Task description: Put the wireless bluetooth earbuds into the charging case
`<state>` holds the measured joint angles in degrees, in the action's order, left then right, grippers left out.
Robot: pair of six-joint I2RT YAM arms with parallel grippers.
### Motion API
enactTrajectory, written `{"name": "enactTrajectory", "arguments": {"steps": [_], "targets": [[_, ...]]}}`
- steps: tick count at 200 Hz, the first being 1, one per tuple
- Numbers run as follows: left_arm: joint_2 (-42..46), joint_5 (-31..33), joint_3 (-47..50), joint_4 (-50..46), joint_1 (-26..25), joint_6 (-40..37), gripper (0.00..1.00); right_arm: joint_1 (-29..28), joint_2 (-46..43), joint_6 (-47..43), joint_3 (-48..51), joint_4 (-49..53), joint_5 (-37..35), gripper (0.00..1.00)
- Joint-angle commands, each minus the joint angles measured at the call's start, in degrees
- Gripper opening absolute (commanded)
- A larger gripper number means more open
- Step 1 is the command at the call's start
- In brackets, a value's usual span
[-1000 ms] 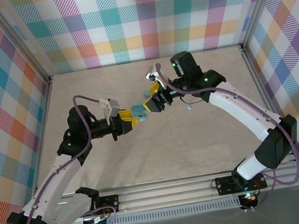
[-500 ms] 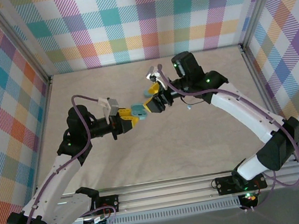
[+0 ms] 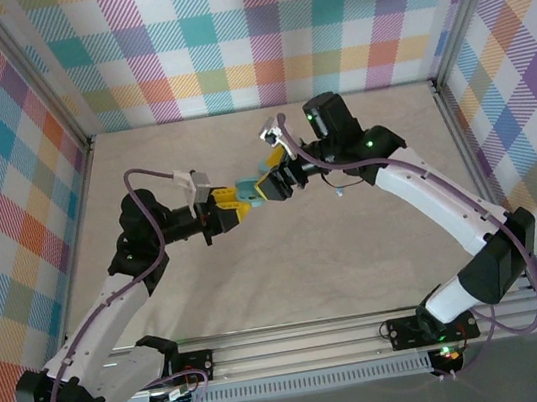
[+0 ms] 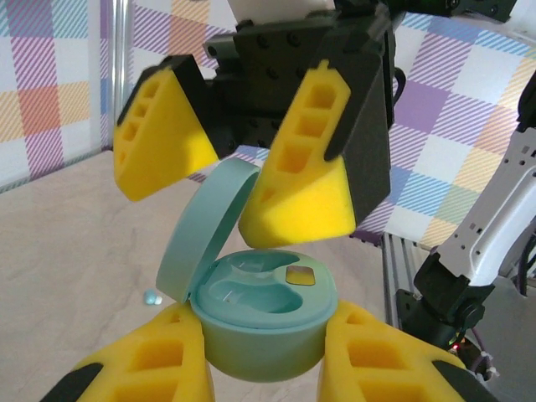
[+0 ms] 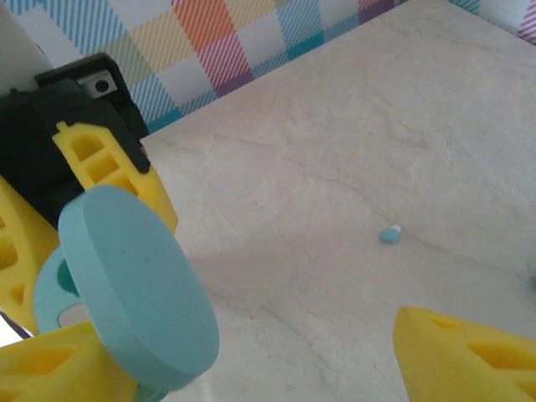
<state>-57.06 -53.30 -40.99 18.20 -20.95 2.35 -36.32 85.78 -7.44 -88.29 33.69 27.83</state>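
My left gripper (image 4: 264,356) is shut on the base of a light-blue charging case (image 4: 264,331), held up off the table. Its round lid (image 4: 205,226) stands open, tilted up to the left. The near well in the case looks empty. My right gripper (image 4: 230,167) hovers open just above the case, one finger on each side of the lid, holding nothing. From the right wrist, the lid (image 5: 138,285) sits by the left finger of that gripper (image 5: 268,360). One small pale-blue earbud (image 5: 389,234) lies on the table; it also lies right of the case (image 4: 152,296). Both grippers meet at the case (image 3: 255,193) mid-table.
The pale marbled tabletop (image 3: 290,279) is walled by checked panels (image 3: 253,31) at the back and sides. An aluminium rail (image 3: 369,333) runs along the near edge by the arm bases.
The left arm has lifted the case slightly up and toward the right gripper. The right gripper has barely moved and stays open.
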Motion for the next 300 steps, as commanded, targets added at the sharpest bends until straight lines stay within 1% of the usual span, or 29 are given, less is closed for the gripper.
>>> {"name": "enactTrajectory", "arguments": {"steps": [1, 43, 86, 109, 154, 196, 220, 234, 259, 283, 300], "targets": [[-0.4, -2.8, 0.9, 6.1, -0.6, 2.0, 0.0, 1.3, 2.0, 4.0, -3.3, 2.7, -1.0, 0.77], [-1.4, -2.6, 1.7, 8.4, -0.6, 1.5, 0.0, 4.9, 5.7, 8.1, -5.6, 3.6, 5.2, 0.77], [-4.8, -2.1, -1.1, 5.3, -0.6, -0.2, 0.0, 5.4, 6.5, 8.4, -9.1, 5.5, 13.4, 0.77], [-6.3, -1.4, -2.5, 3.2, -0.6, -0.7, 0.0, 5.4, 6.1, 8.7, -9.8, 6.6, 14.4, 0.78], [-8.1, -0.5, -3.9, 1.6, -0.6, -0.8, 0.0, 5.4, 6.1, 8.5, -10.2, 7.9, 13.7, 0.78], [-8.8, 0.2, -4.3, 0.8, -0.6, -1.2, 0.0, 6.2, 4.6, 10.0, -10.2, 7.5, 9.8, 0.79], [-9.6, 0.9, -5.1, -1.3, -0.5, -2.0, 0.0, 9.2, 3.1, 13.8, -9.3, 6.3, 8.8, 0.79], [-9.9, 0.7, -5.4, -1.4, -0.4, -2.1, 0.0, 11.4, 2.7, 15.7, -8.6, 6.5, 6.9, 0.79], [-10.3, 0.6, -5.7, -1.3, -0.3, -2.3, 0.0, 15.3, 2.8, 17.9, -6.9, 8.4, 0.6, 0.78], [-10.8, 0.6, -6.1, -1.4, -0.3, -2.3, 0.0, 17.1, 4.8, 18.8, -5.0, 10.4, -6.6, 0.78], [-11.1, 0.4, -6.5, -1.5, -0.3, -2.4, 0.0, 17.9, 7.4, 20.4, -3.0, 10.7, -8.8, 0.78]]}}
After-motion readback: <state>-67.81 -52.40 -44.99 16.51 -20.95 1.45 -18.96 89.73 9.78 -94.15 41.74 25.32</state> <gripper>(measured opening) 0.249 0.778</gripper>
